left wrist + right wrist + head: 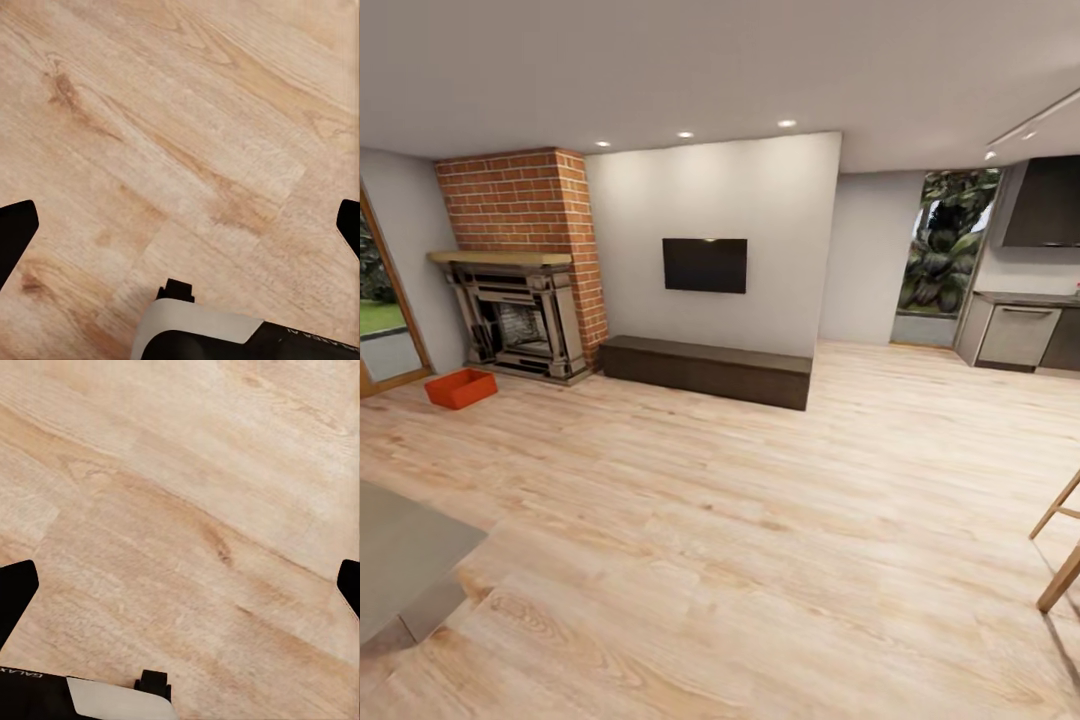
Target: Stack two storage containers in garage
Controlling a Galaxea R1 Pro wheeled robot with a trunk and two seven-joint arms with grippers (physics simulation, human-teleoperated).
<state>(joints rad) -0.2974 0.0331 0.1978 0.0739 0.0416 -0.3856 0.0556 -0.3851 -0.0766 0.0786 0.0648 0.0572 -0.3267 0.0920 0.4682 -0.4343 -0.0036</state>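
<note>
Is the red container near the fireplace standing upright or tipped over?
Upright: the storage container sits flat on the wood floor, open top facing up.

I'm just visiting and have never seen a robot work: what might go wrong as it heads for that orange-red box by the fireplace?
Only one storage container shows, so the robot may have to search for the second. The box sits close to the fireplace and the glass door, which could make approaching it tight. Both claws, left claw and right claw, are open over bare wood floor, nothing held yet.
</note>
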